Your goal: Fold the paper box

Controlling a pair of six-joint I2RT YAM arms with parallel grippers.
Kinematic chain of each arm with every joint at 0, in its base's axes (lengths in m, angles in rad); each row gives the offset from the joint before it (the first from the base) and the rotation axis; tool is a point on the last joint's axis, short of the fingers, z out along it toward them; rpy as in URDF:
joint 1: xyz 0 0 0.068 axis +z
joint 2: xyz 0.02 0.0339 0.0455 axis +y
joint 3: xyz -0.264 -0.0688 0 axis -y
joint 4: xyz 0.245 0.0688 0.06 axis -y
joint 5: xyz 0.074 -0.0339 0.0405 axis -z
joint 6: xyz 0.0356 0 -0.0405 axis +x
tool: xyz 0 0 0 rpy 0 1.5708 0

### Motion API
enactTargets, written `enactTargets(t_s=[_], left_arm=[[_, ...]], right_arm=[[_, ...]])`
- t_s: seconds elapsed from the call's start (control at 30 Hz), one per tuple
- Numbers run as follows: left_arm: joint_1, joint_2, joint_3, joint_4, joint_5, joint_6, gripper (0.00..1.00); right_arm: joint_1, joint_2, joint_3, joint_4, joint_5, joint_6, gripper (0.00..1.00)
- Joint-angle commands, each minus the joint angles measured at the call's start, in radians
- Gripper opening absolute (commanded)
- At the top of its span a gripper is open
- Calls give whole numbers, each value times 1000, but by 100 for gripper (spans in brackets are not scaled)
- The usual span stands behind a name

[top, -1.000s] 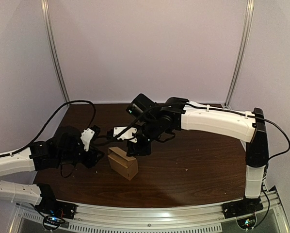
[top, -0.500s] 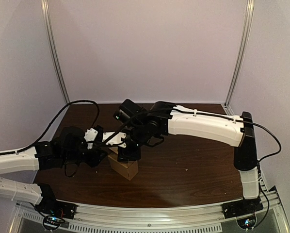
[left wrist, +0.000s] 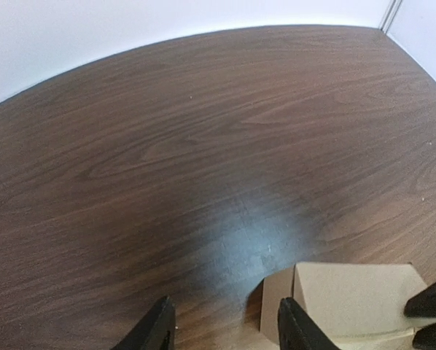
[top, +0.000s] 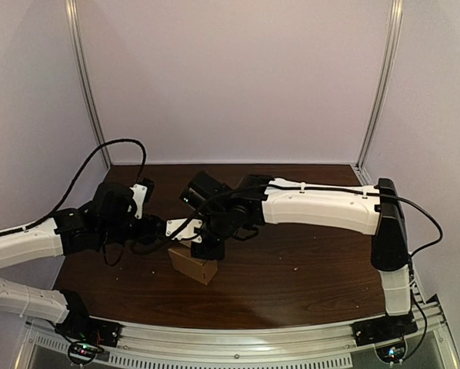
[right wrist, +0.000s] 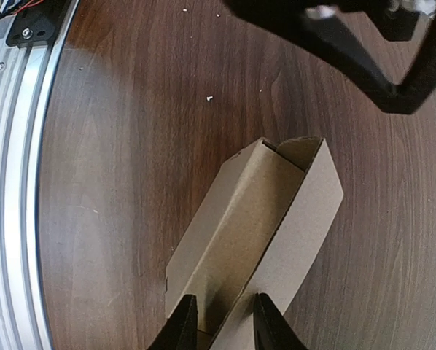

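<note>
Cardboard in mid-fold: the paper box [top: 193, 265], a brown carton with its top open, lies on the dark wooden table [top: 315, 269] at about 8 o'clock from the tabletop's middle in the overhead view, towards the front edge. The right arm reaches across from 3 o'clock, and the right gripper [right wrist: 224, 305] hangs directly over the carton's far side. In the right wrist view its two black fingers [right wrist: 183, 324] stand a narrow gap apart. The box's open trough and one long wall run out from between them toward 1 o'clock. Whether the pads press the cardboard cannot be told.

The left gripper [left wrist: 224, 310] sits just beside the box at its 10 o'clock in the overhead view, apart from it. Its wrist view shows the jaws parted about halfway with wood and one end of the carton showing between them. The carton's pale panel lies at 3 o'clock of them, close to the right-hand finger. Dark tips of the other claw show at that view's right edge, against the carton.
</note>
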Motion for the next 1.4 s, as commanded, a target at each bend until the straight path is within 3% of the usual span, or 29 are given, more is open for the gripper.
enactTargets(t_s=[0.0,0.23,0.77,1.03,1.2,1.37], left_arm=[[15,57,69,42,32,-28,50],[14,146,57,143,179,-94,47],[-17,38,-153,222,169,-180,47],[-17,19,-186,218,135,-171,47],[-17,26,-187,228,130,-163,47],[-17,32,-186,237,132,-157,47]], right_arm=[[15,-41,-61,44,71,-15,26],[47,-70,-151,122,201,-68,22],[111,-68,-249,211,344,-119,21],[120,-75,-242,188,311,-68,38],[105,-89,-199,133,271,-26,43],[52,-132,-143,59,128,41,47]])
